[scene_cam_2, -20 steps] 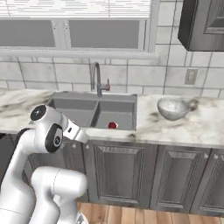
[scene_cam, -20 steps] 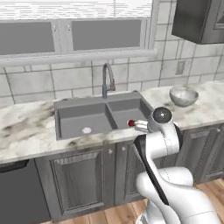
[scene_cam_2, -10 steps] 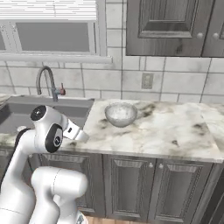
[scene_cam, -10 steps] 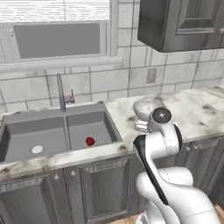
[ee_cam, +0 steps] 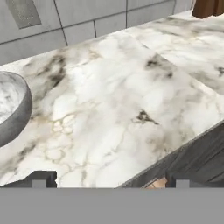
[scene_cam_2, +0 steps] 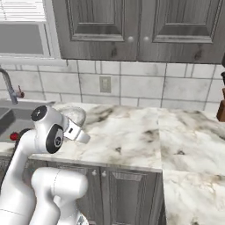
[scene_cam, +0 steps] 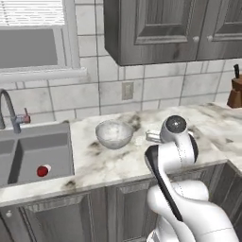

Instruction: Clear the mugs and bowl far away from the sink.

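The pale speckled bowl (scene_cam: 113, 133) stands on the marble counter (scene_cam: 208, 127), a little right of the dark sink (scene_cam: 33, 151). The right base view shows the bowl (scene_cam_2: 72, 115) partly behind my arm, and the hand view catches the bowl (ee_cam: 11, 109) at its left edge. My gripper (ee_cam: 111, 181) is open and empty, held low over the counter's front edge, right of the bowl and apart from it. Its hand (scene_cam_2: 79, 133) juts from the arm's wrist. The mugs are out of view.
A small red ball (scene_cam: 42, 170) lies in the sink's right basin, with the steel faucet (scene_cam: 9, 111) behind it. A brown knife block (scene_cam: 235, 92) stands at the counter's far right. Bare marble (scene_cam_2: 184, 140) stretches to the right. Wall cabinets (scene_cam: 179, 28) hang above.
The whole picture has slid left: the base has driven right along the counter, away from the sink. The gripper stays open and empty, and the bowl has not moved on the counter.
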